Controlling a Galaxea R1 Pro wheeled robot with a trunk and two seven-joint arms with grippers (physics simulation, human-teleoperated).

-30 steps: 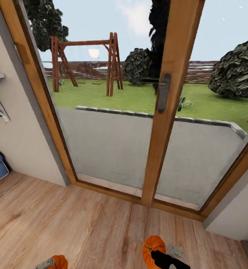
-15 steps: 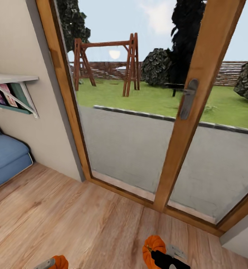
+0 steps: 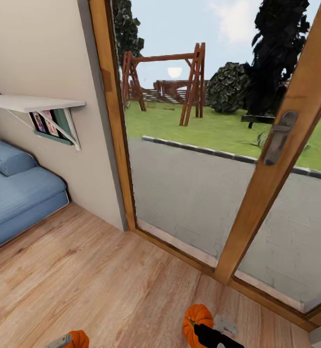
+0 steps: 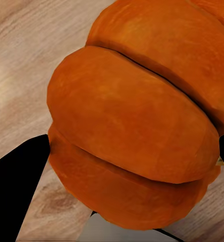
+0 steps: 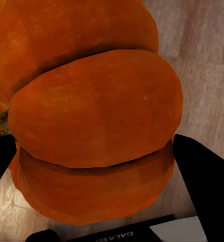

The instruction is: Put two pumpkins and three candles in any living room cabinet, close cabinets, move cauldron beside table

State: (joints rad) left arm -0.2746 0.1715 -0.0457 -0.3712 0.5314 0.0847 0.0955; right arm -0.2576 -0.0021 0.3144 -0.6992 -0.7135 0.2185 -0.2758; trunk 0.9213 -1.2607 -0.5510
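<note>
Step in hand, as I read it: transit w/ both pumpkins, heading for a cabinet. No cabinet, candles or cauldron in front of me; head cam faces the glass patio door [image 3: 199,193], wood frame, metal door handle [image 3: 277,137] on the centre post.

L claw [image 3: 63,341]: clamped on the left pumpkin [image 3: 76,339], low at the frame's bottom edge over the wood floor [image 3: 83,280]. Left wrist cam confirms: left pumpkin [image 4: 137,116] sits between my two dark fingers [image 4: 16,186], one on each flank, ribs bulging past them.

R claw [image 3: 203,332]: clamped on the right pumpkin [image 3: 197,323], also low, carried above the floor near the door sill. Right wrist cam: the same pumpkin [image 5: 92,116] is wedged between dark fingers [image 5: 203,181], w/ a bit of stem just showing at one edge.

Room: blue sofa [image 3: 15,193] along the wall to my left, white wall shelf [image 3: 34,103] above it w/ pictures tucked under. Outside: lawn, swing frame [image 3: 165,82], bushes.

Next move needs, by my judgement: turn base/head away from the door til the low brown unit comes into sight, keep both grips firm meanwhile. A drawer must be opened, and both claws are full, so one pumpkin prob. goes down first.

View diff: head cam gives room layout + heading but only slivers of each claw; wrist cams give actual finger contact, nothing of the room beyond floor planks.
</note>
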